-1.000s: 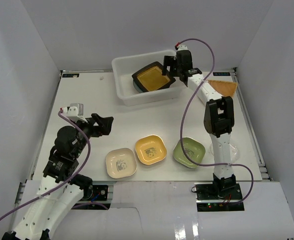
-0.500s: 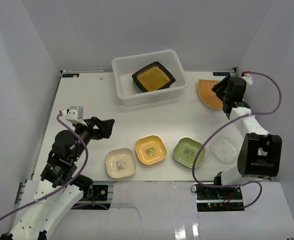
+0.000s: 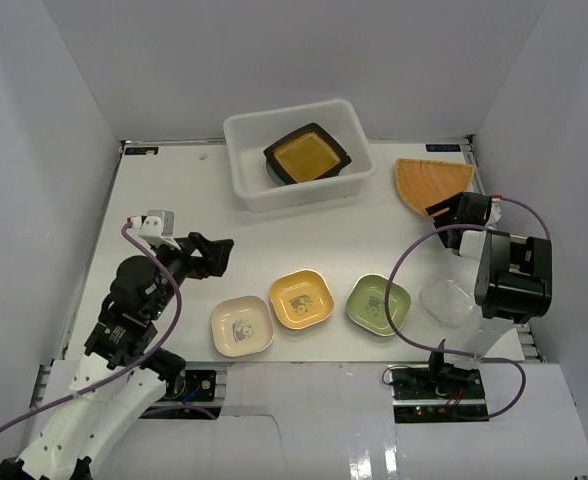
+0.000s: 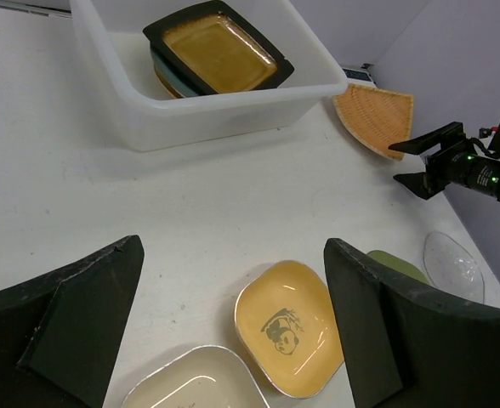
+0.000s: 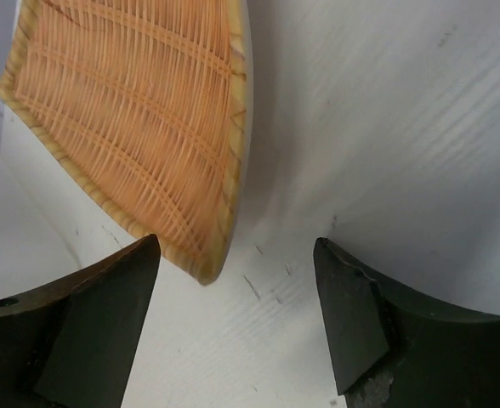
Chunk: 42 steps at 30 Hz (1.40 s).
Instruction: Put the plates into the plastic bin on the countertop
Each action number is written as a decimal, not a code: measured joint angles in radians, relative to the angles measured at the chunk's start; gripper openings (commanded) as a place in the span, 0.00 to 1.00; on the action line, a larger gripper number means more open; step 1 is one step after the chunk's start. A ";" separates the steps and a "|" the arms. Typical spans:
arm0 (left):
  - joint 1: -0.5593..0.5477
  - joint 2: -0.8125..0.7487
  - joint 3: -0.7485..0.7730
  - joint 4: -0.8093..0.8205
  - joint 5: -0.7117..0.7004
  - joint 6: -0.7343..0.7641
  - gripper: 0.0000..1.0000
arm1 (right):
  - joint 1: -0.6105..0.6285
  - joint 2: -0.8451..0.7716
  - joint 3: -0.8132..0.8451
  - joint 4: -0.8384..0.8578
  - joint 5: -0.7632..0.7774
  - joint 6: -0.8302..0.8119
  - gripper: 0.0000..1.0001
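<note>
Relocated from the white translucent plastic bin [image 3: 246, 185], the right pincer [image 3: 440, 214] now stands open at a corner of the orange woven fan-shaped plate [image 3: 429, 180] on the white surface [image 3: 174, 200]; stacked plates [image 3: 307, 155] lie binned, five remain outside.

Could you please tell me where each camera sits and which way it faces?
Top: high behind the arms, looking down on the countertop, bin, left arm and right arm.
Left wrist: on the left arm, facing the bin; own open fingers at bottom.
Right wrist: low over the fan-shaped plate corner; own open fingers at bottom.
Top and left wrist share bin, that plate, right gripper.
</note>
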 measured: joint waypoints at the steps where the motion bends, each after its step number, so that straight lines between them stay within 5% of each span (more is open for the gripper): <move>1: 0.000 0.005 0.000 0.000 0.000 0.000 0.98 | 0.000 0.027 0.000 0.033 -0.008 0.021 0.75; 2: 0.000 0.012 0.000 0.000 0.000 0.002 0.98 | -0.002 0.053 0.004 0.079 -0.023 0.042 0.71; 5: 0.000 0.032 0.000 0.000 0.000 0.005 0.98 | -0.005 0.122 0.032 0.164 -0.053 0.101 0.33; 6: 0.000 0.039 0.000 0.000 -0.001 0.006 0.98 | -0.005 0.142 0.034 0.194 -0.058 0.122 0.13; 7: 0.000 0.046 0.000 0.000 -0.003 0.006 0.98 | -0.006 0.154 0.030 0.217 -0.064 0.140 0.08; 16: 0.001 0.091 0.000 0.000 -0.003 0.007 0.98 | -0.002 -0.080 -0.112 0.293 -0.057 0.145 0.08; 21: 0.004 0.115 0.000 0.000 -0.003 0.008 0.98 | 0.035 -0.215 0.067 0.210 -0.130 0.035 0.08; 29: 0.020 0.119 0.000 0.000 0.002 0.011 0.98 | 0.311 0.038 0.623 0.119 -0.368 -0.043 0.08; 34: 0.026 0.119 0.000 0.000 0.002 0.011 0.98 | 0.442 0.211 0.711 0.031 -0.439 -0.031 0.08; 42: 0.031 0.116 0.000 0.000 0.005 0.011 0.98 | 0.489 0.360 0.743 -0.134 -0.389 -0.023 0.08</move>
